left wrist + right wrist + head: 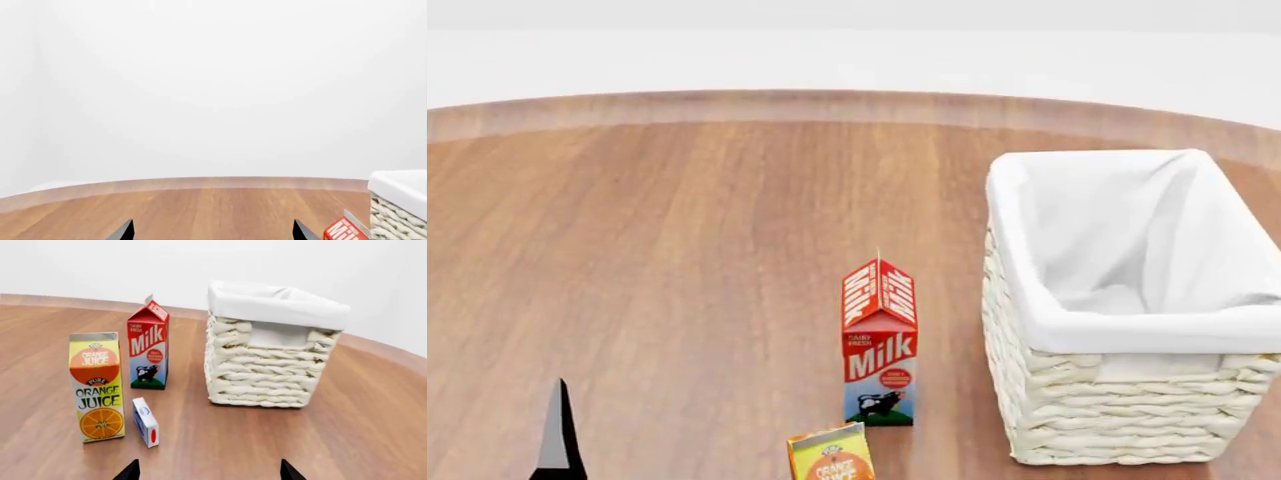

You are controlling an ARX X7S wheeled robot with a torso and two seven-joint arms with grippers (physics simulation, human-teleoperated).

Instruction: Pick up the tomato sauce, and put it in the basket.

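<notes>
The tomato sauce can is not in any view. The cream wicker basket (1121, 300) with its white cloth lining stands at the right of the wooden table. It also shows in the right wrist view (270, 350), and its corner shows in the left wrist view (400, 205). My left gripper (213, 232) is open and empty, with bare wood between its tips. One of its fingers (558, 440) shows low at the left of the head view. My right gripper (210, 472) is open and empty, facing the basket and the cartons, apart from them.
A red milk carton (880, 345) stands left of the basket, also in the right wrist view (148, 347). An orange juice carton (97, 385) stands nearer, with a small white and blue box (145, 421) lying beside it. The table's curved far edge (854, 105) lies beyond.
</notes>
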